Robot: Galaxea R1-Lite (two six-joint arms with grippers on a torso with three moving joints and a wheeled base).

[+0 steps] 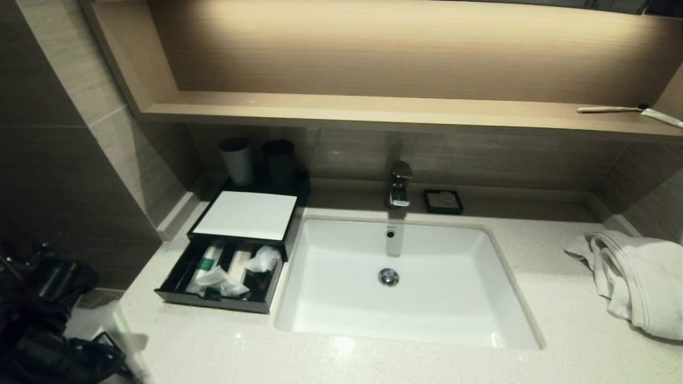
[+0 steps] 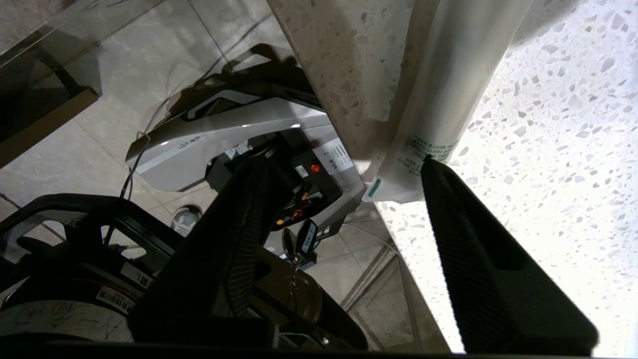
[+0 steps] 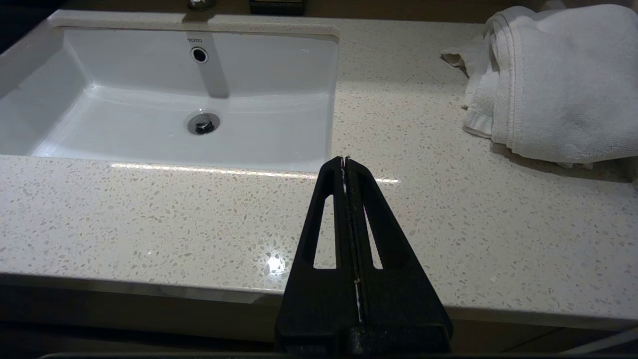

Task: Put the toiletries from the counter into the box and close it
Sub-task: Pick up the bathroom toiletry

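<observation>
A black box [image 1: 213, 303] stands on the counter left of the sink, its drawer pulled out under a white top [image 1: 245, 214]. Inside lie a green-labelled tube [image 1: 208, 260] and plastic-wrapped packets [image 1: 220, 282]. A long white wrapped packet [image 2: 448, 89] with green print lies over the counter's front left edge; it shows faintly in the head view [image 1: 118, 330]. My left gripper [image 2: 344, 184] is open at that edge, one fingertip [image 2: 431, 167] touching the packet's end, the other off the counter. My right gripper [image 3: 345, 160] is shut and empty above the counter's front, right of the sink.
A white sink [image 1: 512, 298] with a faucet [image 1: 400, 184] fills the middle. A crumpled white towel [image 1: 635, 277] lies at the right. Two dark cups [image 1: 237, 160] stand behind the box, and a soap dish [image 1: 443, 201] sits right of the faucet. A toothbrush [image 1: 608, 109] lies on the shelf.
</observation>
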